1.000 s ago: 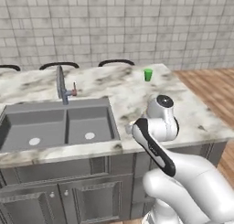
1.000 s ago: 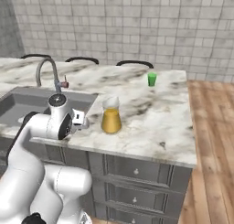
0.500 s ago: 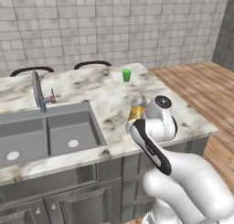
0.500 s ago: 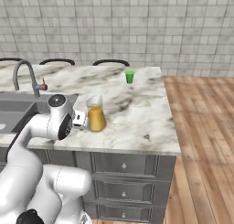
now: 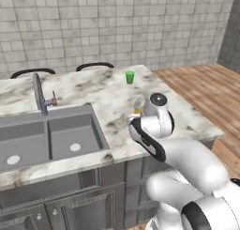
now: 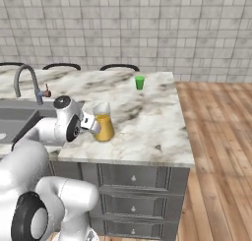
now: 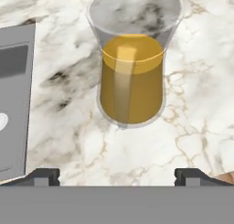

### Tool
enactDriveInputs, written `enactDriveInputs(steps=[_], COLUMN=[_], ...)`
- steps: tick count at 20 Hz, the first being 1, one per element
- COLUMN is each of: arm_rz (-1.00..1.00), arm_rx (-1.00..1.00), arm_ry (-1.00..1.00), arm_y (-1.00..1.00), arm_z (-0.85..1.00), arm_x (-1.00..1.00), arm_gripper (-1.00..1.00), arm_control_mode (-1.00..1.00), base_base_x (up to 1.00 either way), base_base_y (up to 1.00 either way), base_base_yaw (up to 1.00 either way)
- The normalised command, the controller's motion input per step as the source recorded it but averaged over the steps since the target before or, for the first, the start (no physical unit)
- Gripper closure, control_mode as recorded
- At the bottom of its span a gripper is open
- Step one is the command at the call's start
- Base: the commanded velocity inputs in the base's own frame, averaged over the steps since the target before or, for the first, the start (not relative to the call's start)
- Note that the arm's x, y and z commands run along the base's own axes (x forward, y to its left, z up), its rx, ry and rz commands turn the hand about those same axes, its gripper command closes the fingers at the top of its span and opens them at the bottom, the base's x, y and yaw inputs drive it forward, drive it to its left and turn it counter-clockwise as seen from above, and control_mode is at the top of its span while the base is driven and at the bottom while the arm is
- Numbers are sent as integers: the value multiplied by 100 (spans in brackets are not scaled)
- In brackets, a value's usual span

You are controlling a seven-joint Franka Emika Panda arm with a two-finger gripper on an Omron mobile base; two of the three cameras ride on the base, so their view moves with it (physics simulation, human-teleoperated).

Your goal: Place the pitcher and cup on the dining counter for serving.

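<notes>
Hand view: gripper [image 7: 117, 175] spread wide, empty, tips clear of the pitcher [image 7: 132, 63], a smooth clear glass jug of orange liquid upright on the veined marble counter [image 6: 147, 122]. Green tapered cup [image 6: 140, 82] stands well beyond.

White arm folded low, claw [image 7: 117, 175] wide (fingertips well apart)

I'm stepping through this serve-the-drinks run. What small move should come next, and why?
Probably ease the open gripper forward around the pitcher: it stands upright on the counter straight ahead, centred between the spread fingers, not yet touched.
</notes>
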Motion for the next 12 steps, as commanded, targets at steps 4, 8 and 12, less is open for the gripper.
enactDriveInputs(steps=[4,8,12], arm_rz=[0,-4,-5], arm_rx=[4,2,0], arm_ry=[14,21,13], arm_y=[-18,-5,0], arm_z=[4,2,0], arm_x=[62,65,53], arm_gripper=[-100,-100,-100], arm_control_mode=[-100,-100,-100], base_base_x=[0,0,0], base_base_y=[0,0,0], base_base_yaw=[0,0,0])
